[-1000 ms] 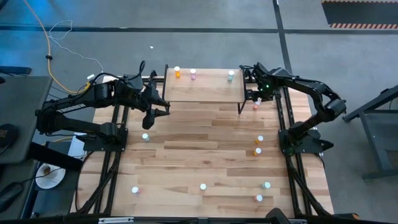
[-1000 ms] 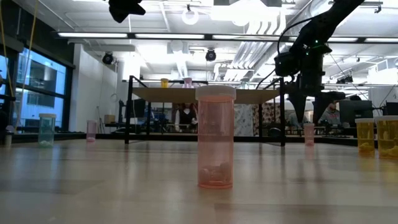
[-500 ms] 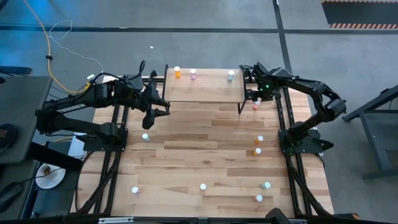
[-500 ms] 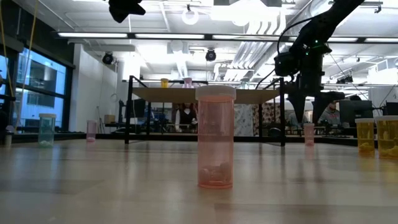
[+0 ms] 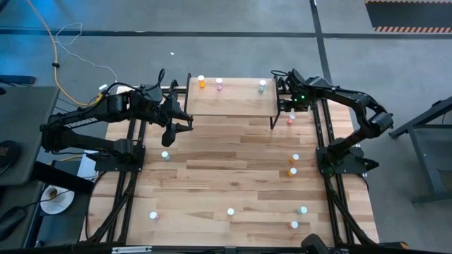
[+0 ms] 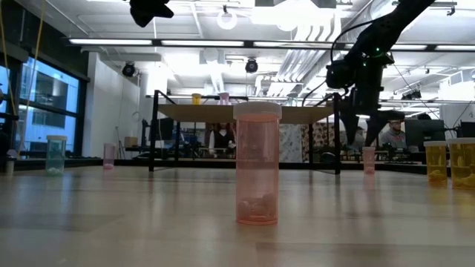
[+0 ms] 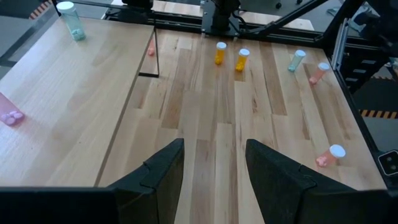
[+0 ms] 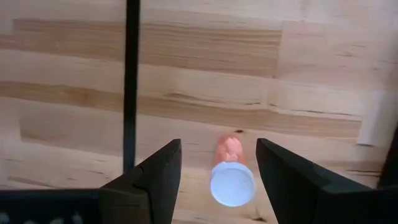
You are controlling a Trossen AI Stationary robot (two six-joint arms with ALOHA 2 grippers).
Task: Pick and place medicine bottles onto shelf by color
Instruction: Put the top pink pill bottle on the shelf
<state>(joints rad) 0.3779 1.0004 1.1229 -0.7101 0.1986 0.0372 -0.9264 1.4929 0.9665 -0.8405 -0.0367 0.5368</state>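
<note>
My right gripper (image 8: pixel 214 171) points straight down beside the shelf (image 5: pixel 233 102) corner, fingers spread wide and empty, with a pink bottle (image 8: pixel 231 171) standing on the table directly beneath, between the fingers. My left gripper (image 7: pixel 214 171) hangs high near the shelf's other end, fingers apart, holding nothing, bottles scattered well ahead of it.

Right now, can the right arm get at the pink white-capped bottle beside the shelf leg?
Probably yes: the right gripper is open directly above the pink bottle, nothing between them. The black shelf leg stands close alongside, leaving little room.
</note>
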